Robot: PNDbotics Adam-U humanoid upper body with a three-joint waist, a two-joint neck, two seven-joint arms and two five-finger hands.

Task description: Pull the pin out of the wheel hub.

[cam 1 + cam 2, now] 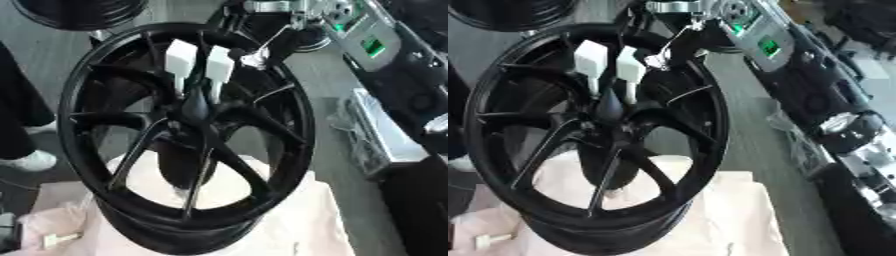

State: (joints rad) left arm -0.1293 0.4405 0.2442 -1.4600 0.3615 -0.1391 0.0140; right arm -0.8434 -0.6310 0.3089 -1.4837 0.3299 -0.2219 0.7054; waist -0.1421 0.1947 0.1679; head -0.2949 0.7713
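Cloth (297, 220): a pale, creased sheet lies nearest, under the lower rim of the wheel; a small light-coloured bit (59, 240) sits on it at the lower left, too small to make out.
Wheel hub (194, 131): a black spoked wheel stands tilted on the cloth, face toward the camera, spokes fanning out from a dark centre. Pale cloth shows through the lower gaps.
Pins (179, 61): two white block-topped pieces, this one and a second (218, 66) just beside it, stand side by side above the hub centre. Their long axes run nearly up and down, wide heads uppermost, thin stems pointing down toward the centre.
Right hand (677, 37): comes in from the upper right on a black and silver arm (833, 100); its slim fingers hang just up and right of the second pin. Whether they are spread, closed, or touching the pin, I cannot tell.
Second wheel (79, 12): another dark rim shows farthest off at the top left, well away from the fingers.
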